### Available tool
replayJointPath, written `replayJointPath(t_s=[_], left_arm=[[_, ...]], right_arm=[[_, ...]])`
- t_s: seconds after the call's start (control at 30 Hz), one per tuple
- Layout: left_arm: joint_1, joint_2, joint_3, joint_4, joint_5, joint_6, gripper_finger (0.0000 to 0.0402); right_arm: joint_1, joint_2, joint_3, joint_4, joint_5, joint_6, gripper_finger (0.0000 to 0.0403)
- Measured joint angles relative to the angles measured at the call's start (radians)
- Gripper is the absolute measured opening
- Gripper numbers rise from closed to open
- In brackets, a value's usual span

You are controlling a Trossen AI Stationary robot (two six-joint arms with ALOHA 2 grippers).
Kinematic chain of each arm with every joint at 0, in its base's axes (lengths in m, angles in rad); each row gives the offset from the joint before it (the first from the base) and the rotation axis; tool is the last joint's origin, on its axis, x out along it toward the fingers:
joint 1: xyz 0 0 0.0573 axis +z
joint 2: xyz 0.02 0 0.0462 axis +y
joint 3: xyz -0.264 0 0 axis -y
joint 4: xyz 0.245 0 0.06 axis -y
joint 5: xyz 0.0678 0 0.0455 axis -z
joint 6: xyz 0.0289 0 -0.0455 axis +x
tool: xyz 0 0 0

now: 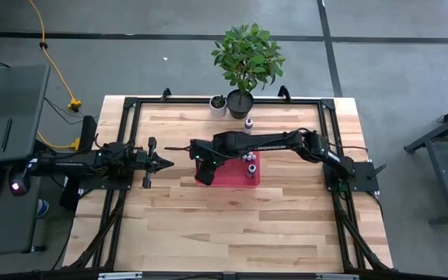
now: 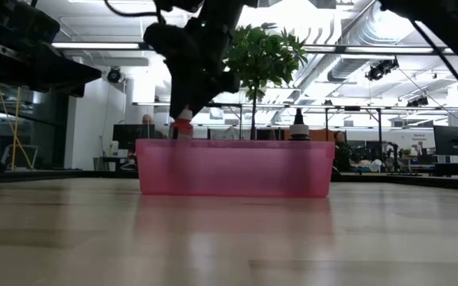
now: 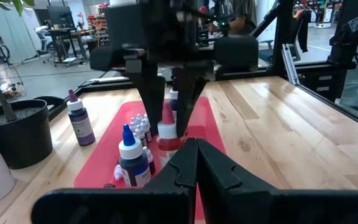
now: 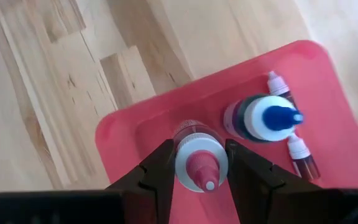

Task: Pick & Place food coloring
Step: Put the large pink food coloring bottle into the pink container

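Right gripper (image 4: 201, 163) fingers pinching red-tipped bottle (image 4: 199, 158) over red tray (image 1: 232, 177), frame centre. Left gripper (image 1: 159, 162) fingers pressed together, left-centre. Light wood-plank surface (image 1: 232, 225); potted plant (image 1: 246, 58) top centre; grey floor (image 1: 411, 70) around.

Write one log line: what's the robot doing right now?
right hand: shut on red-tipped bottle | over red tray | left hand: shut, waiting beside tray

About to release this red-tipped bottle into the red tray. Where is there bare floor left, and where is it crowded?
The right gripper holds the red-tipped bottle over the red tray. Bare floor lies below it, toward the tray corner next to the wooden table. The crowded part is around the blue-capped bottle and the two small bottles beside it.
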Motion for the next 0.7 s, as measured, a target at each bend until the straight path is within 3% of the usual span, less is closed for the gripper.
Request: replayJointPath(t_s=[0.2,0.7], left_arm=[[0.000,0.000,0.000,0.000,0.000,0.000,0.0000],[0.000,0.000,0.000,0.000,0.000,0.000,0.0000]], right_arm=[[0.000,0.055,0.074,-0.038,-0.008,-0.056,0.0119],[0.002,0.063,0.063,-0.059,0.011,-0.158,0.0119]])
